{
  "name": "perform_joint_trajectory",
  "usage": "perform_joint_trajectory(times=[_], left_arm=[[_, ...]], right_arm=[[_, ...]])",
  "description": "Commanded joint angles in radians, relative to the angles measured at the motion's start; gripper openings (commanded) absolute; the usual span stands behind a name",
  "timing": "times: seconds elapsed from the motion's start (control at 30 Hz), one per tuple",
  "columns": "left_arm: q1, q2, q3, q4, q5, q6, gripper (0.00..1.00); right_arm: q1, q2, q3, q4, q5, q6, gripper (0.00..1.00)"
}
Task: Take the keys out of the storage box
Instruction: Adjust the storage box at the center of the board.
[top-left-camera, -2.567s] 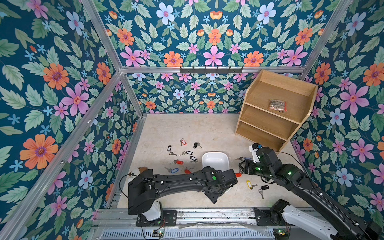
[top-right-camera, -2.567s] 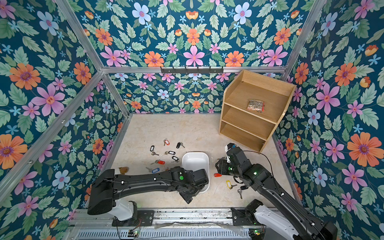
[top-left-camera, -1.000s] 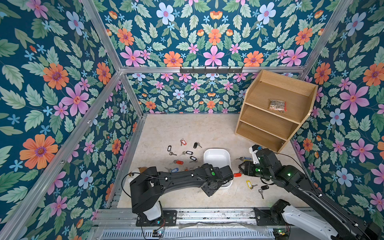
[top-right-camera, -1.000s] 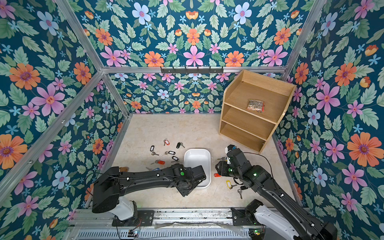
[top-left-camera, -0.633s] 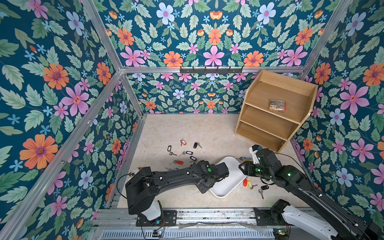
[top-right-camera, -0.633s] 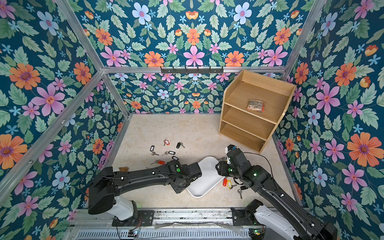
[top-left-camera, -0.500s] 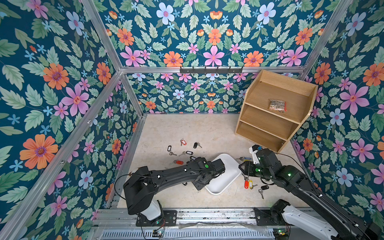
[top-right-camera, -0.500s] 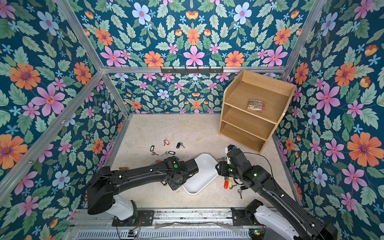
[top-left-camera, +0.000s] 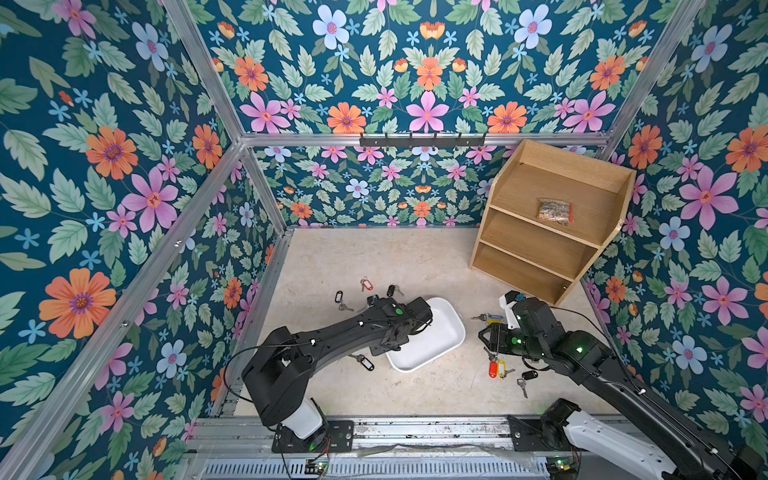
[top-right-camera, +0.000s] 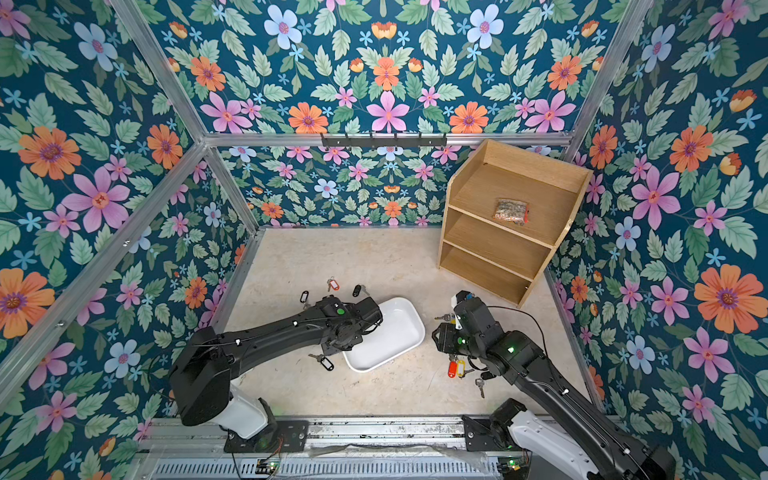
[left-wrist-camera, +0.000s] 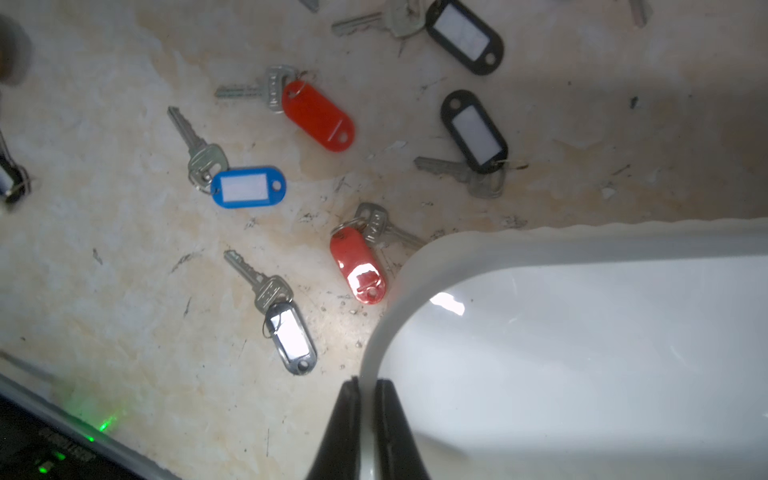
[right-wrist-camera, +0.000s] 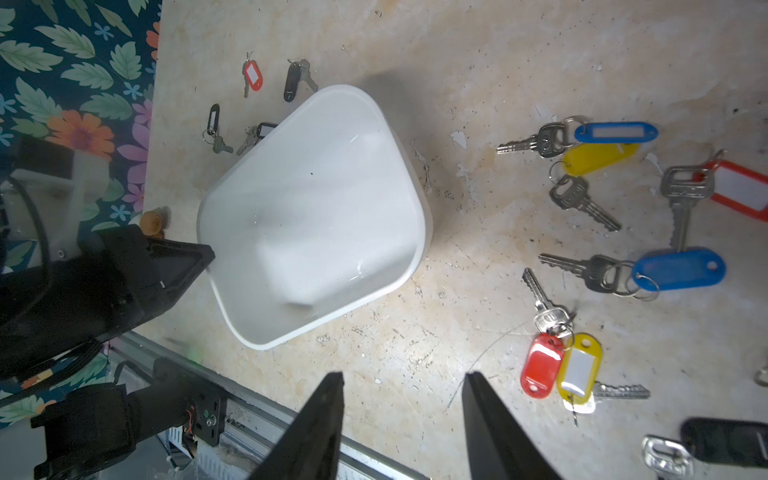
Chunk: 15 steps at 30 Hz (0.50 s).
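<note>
**Pinching on the left, spread on the right**

The left pincer (left-wrist-camera: 365, 380) is pressed together on the rim of the shallow white plastic storage box with rounded corners (left-wrist-camera: 582, 353), with one finger inside the wall and one outside. In both top views the storage box (top-left-camera: 440, 332) (top-right-camera: 395, 332) sits askew on the mottled beige counter (top-left-camera: 374, 257), between the two arms, its inside bare white.

The small metal keys with oval plastic tags (top-left-camera: 366, 284) lie on the counter around the box. On the left arm's side are a red-tagged one (left-wrist-camera: 318, 114), a blue-tagged one (left-wrist-camera: 248, 186) and a black-tagged one (left-wrist-camera: 473, 131). On the right arm's side are a red-and-yellow pair (right-wrist-camera: 559, 365) and a blue-tagged one (right-wrist-camera: 677, 270).

The right pincer (right-wrist-camera: 401, 374) is spread, over bare counter between the box and those keys.
</note>
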<state>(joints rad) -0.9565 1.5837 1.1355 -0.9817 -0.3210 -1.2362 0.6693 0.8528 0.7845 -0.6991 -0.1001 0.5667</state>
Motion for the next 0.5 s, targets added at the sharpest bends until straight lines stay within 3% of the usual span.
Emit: perform_joint_trajectory(times=[0.0, 0.3, 0.47], left_arm=[[-0.001, 0.007, 0.012, 0.033, -0.03, 0.207, 0.06], [0.075, 0.066, 0.028, 0.113, 0.122, 0.5, 0.01], [0.102, 0.118, 0.041, 0.16, 0.147, 0.588, 0.0]], right_arm=[[0.001, -0.002, 0.007, -0.025, 0.007, 0.011, 0.5], [0.0, -0.008, 0.002, -0.051, 0.01, 0.034, 0.49], [0.001, -0.012, 0.007, -0.072, 0.013, 0.045, 0.49]])
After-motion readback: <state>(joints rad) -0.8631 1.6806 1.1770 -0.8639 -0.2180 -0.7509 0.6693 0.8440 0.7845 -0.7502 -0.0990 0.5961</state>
